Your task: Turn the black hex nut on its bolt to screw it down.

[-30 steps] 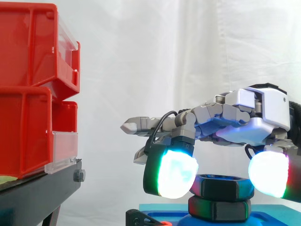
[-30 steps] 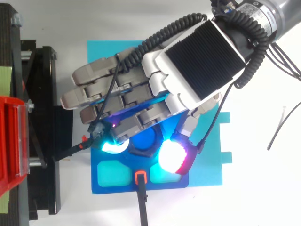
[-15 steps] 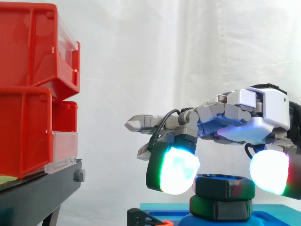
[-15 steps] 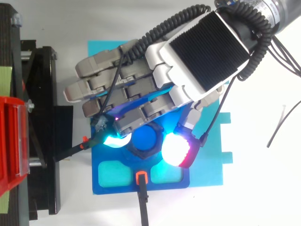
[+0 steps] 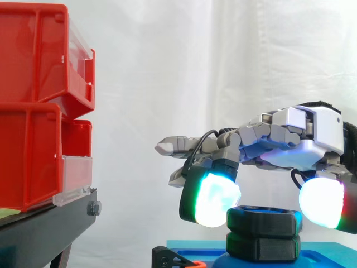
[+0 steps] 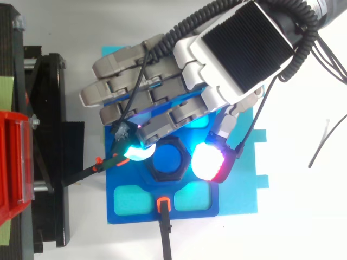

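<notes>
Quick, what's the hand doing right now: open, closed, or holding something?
Hand: set around the black hex nut; whether it grips the nut cannot be told.

The black hex nut (image 6: 168, 176) was seen flat and level around the blue bolt (image 6: 169, 158), just below centre from above. From the side it was parked at the bottom right, stacked right on a second black hex piece (image 5: 261, 247).

Red bins (image 5: 33, 100) well left of nut (image 5: 262, 219)
</notes>
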Controlling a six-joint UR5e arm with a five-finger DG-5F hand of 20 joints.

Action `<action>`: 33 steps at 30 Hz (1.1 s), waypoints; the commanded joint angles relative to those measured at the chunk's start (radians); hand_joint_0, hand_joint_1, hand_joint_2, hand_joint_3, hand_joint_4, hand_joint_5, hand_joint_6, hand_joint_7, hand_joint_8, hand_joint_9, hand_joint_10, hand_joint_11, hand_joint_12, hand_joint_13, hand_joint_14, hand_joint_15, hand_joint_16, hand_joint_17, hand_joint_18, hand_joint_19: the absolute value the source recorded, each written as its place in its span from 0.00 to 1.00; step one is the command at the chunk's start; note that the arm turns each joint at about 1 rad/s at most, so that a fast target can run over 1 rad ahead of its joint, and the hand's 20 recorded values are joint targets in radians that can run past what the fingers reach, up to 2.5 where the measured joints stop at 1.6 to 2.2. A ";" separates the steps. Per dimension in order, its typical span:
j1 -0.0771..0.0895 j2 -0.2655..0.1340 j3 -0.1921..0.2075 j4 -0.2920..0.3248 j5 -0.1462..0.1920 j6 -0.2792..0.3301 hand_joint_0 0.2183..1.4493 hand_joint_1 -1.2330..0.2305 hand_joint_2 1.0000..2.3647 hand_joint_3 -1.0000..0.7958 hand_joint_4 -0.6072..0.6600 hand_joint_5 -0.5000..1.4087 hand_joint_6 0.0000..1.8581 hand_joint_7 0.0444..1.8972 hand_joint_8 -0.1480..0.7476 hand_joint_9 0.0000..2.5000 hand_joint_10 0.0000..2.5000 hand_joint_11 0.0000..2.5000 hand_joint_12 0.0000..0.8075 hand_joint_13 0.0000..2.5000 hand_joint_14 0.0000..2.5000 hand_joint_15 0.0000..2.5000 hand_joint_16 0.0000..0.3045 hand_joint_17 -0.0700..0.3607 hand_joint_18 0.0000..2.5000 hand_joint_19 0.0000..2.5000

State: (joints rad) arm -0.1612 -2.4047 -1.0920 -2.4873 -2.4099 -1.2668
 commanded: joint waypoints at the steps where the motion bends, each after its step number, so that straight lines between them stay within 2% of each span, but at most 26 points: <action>1: -0.005 0.001 0.000 0.014 -0.003 0.007 0.24 0.54 0.00 0.28 0.68 0.20 0.33 0.53 0.51 0.20 0.00 0.09 0.43 0.07 0.00 0.00 0.15 0.39 0.00 0.05; 7: -0.012 -0.001 0.000 0.053 -0.015 0.021 0.24 0.54 0.00 0.28 0.68 0.20 0.33 0.53 0.51 0.20 0.00 0.08 0.43 0.07 0.00 0.00 0.15 0.39 0.00 0.05; 20: -0.015 -0.001 0.006 0.077 -0.026 0.053 0.24 0.53 0.00 0.28 0.67 0.20 0.31 0.55 0.51 0.20 0.00 0.09 0.43 0.07 0.00 0.00 0.15 0.39 0.00 0.05; 23: -0.014 0.001 0.015 0.085 -0.032 0.063 0.24 0.53 0.00 0.28 0.67 0.20 0.31 0.56 0.51 0.20 0.00 0.08 0.43 0.07 0.00 0.00 0.15 0.39 0.00 0.05; 28: -0.009 -0.001 0.021 0.131 -0.038 0.069 0.24 0.53 0.00 0.28 0.68 0.20 0.31 0.56 0.51 0.20 0.00 0.08 0.43 0.07 0.00 0.00 0.15 0.39 0.00 0.05; 33: 0.005 -0.001 0.020 0.149 -0.034 0.078 0.24 0.53 0.00 0.28 0.67 0.20 0.30 0.57 0.51 0.20 0.00 0.08 0.43 0.07 0.00 0.00 0.15 0.40 0.00 0.05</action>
State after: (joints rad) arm -0.1629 -2.4051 -1.0716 -2.3474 -2.4460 -1.1921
